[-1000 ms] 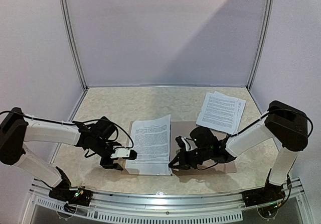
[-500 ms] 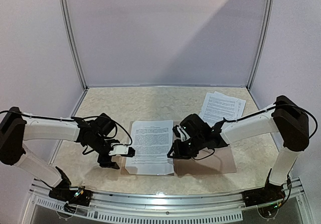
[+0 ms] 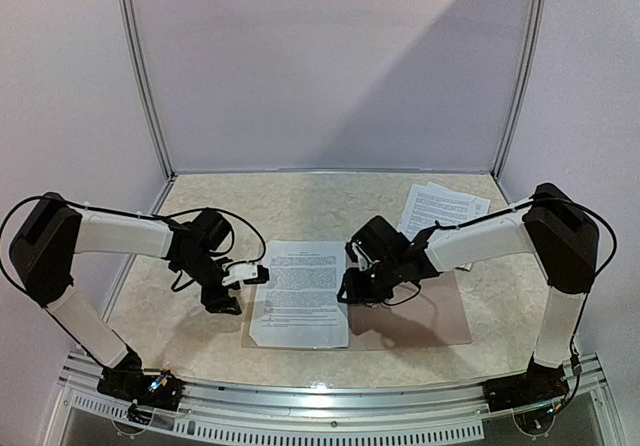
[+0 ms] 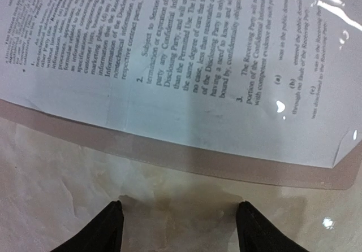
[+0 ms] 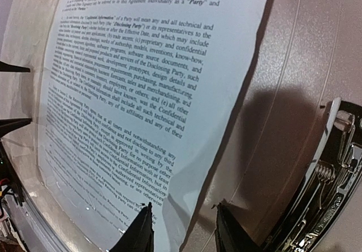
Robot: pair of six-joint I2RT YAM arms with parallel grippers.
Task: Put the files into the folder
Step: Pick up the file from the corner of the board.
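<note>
The tan folder point(image 3: 420, 316) lies open on the table. One printed sheet of the files point(image 3: 300, 291) lies flat on its left half. More files point(image 3: 440, 216) lie at the back right. My left gripper point(image 3: 256, 274) is open and empty on the table just left of the folder's edge point(image 4: 169, 150); in the left wrist view point(image 4: 180, 215) the sheet point(image 4: 169, 65) looks glossy. My right gripper point(image 3: 350, 291) is open, and in the right wrist view point(image 5: 182, 224) its fingers straddle the slightly lifted right edge of the sheet point(image 5: 141, 94). The metal clip point(image 5: 334, 173) sits beside it.
The marbled table point(image 3: 300, 206) is walled at the back and both sides. A metal rail point(image 3: 330, 406) runs along the near edge, with the arm bases at its two ends.
The sheet was curved and lifted over the folder; it now lies flat on the left half. Both grippers have moved away from the near edge, along the sheet's sides.
</note>
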